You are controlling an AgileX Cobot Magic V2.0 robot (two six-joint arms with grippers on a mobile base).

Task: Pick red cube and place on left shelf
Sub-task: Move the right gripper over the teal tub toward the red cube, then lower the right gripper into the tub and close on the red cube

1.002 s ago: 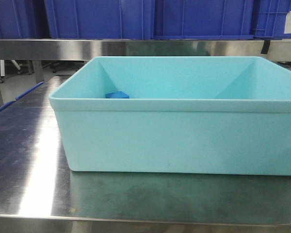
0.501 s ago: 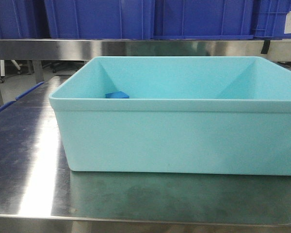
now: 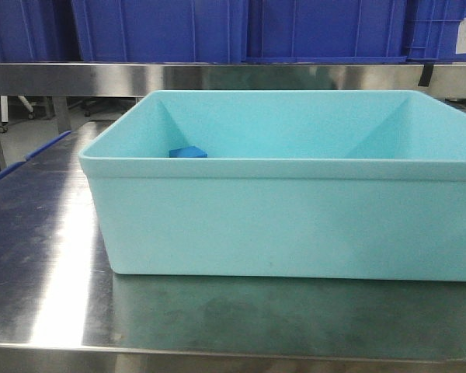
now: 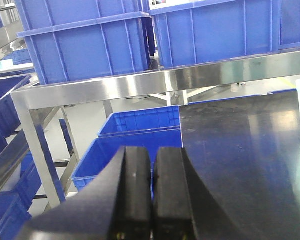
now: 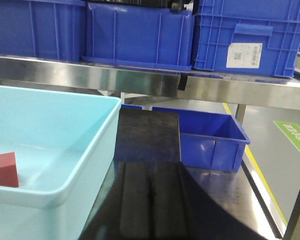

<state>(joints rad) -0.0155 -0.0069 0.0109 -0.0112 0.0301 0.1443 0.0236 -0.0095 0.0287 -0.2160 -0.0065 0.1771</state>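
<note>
Red cube: the cube [image 5: 2, 169] lies on the floor of the tub [image 3: 295, 225]. It shows only in the right wrist view, cut by the left side of the picture. In the front view the tub's near wall hides it.
Tub: it stands on the table [image 3: 46, 233], set back from the near edge and apart from the left edge.
Blue block: the block [image 3: 188, 152] lies inside the tub, on the side toward the table's left edge.
Left shelf: the shelf [image 4: 140, 82] is a steel rail past the table's far edge, with crates [image 4: 85, 45] standing on it. More crates sit on the floor below.
Left hand: the left hand [image 4: 153, 165] has its pads pressed together with nothing between them. It hangs off the table's left edge, facing the shelf.
Right hand: the right hand [image 5: 150, 175] has its pads together and is empty. It hovers over the table just beside the tub's right wall, well apart from the cube.
</note>
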